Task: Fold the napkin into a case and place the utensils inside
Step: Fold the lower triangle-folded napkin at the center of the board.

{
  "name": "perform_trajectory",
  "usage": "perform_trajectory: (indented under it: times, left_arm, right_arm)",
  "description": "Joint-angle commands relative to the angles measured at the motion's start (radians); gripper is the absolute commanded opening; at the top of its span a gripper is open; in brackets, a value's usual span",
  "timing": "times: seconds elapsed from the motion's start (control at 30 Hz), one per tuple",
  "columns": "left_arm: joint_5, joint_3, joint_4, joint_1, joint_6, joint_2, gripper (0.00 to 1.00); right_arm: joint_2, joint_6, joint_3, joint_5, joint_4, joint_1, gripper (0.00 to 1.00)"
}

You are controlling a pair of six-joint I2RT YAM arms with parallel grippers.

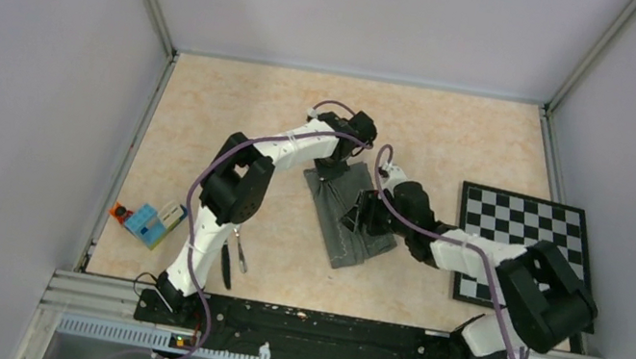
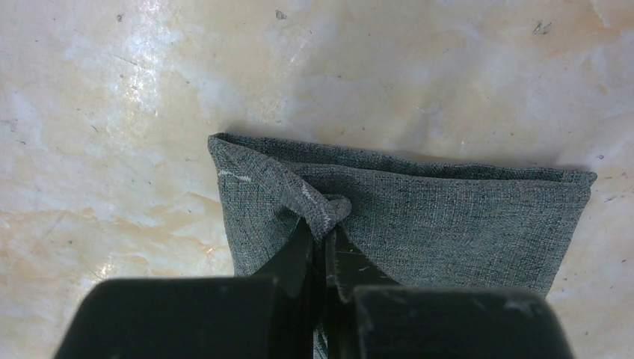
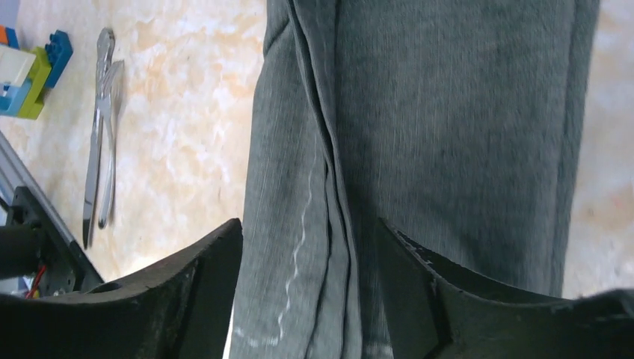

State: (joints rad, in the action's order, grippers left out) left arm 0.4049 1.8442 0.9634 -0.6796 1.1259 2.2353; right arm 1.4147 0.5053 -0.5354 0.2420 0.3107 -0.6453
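Observation:
The dark grey napkin (image 1: 349,216) lies mid-table, folded into a narrow oblong case. My left gripper (image 1: 332,170) is at its far end, shut on a pinched bit of stitched hem (image 2: 327,218); the cloth (image 2: 448,217) spreads out flat beyond the pinch. My right gripper (image 1: 365,215) hovers over the napkin's right side with its jaws open. Its fingers (image 3: 200,288) straddle the layered fold edges (image 3: 329,187) without pressing them. The utensils, a silver knife and fork (image 3: 101,142), lie side by side on the table near the left arm's base (image 1: 231,258).
A black-and-white checkered board (image 1: 519,235) lies at the right, partly under the right arm. A small pile of coloured toy blocks (image 1: 146,222) sits at the left, near the utensils. Metal rails edge the table.

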Motion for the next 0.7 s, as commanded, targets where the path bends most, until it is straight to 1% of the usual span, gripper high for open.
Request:
perform_trajectory:
  times: [0.0,0.07,0.23,0.3,0.47,0.5,0.57,0.63,0.67]
  left_arm:
    - [0.004,-0.005,-0.021,0.01,-0.011,0.006,0.01]
    - [0.0,-0.01,-0.026,0.012,-0.012,0.005,0.01]
    - [-0.039,-0.033,-0.058,0.021,-0.02,-0.004,0.03]
    - [-0.042,-0.041,-0.065,0.023,-0.023,-0.008,0.05]
    - [-0.069,-0.051,-0.079,0.031,-0.041,-0.026,0.12]
    - [-0.075,-0.055,-0.083,0.034,-0.048,-0.033,0.16]
    - [-0.098,-0.071,-0.099,0.04,-0.074,-0.056,0.32]
    - [-0.134,-0.095,-0.123,0.047,-0.113,-0.105,0.5]
    - [-0.15,-0.109,-0.139,0.048,-0.134,-0.129,0.56]
  right_arm:
    - [0.132,-0.05,-0.105,0.012,0.19,0.013,0.62]
    - [0.181,-0.062,-0.129,0.008,0.203,0.012,0.61]
    - [0.275,-0.068,-0.207,-0.002,0.171,0.012,0.53]
    - [0.303,-0.069,-0.234,-0.004,0.163,0.012,0.45]
    - [0.355,-0.047,-0.279,-0.05,0.141,0.013,0.16]
    - [0.358,-0.042,-0.283,-0.054,0.144,0.017,0.1]
    - [0.363,-0.032,-0.286,-0.04,0.156,0.028,0.0]
    - [0.377,-0.026,-0.297,-0.007,0.155,0.044,0.0]
    - [0.387,-0.023,-0.304,0.02,0.157,0.055,0.0]
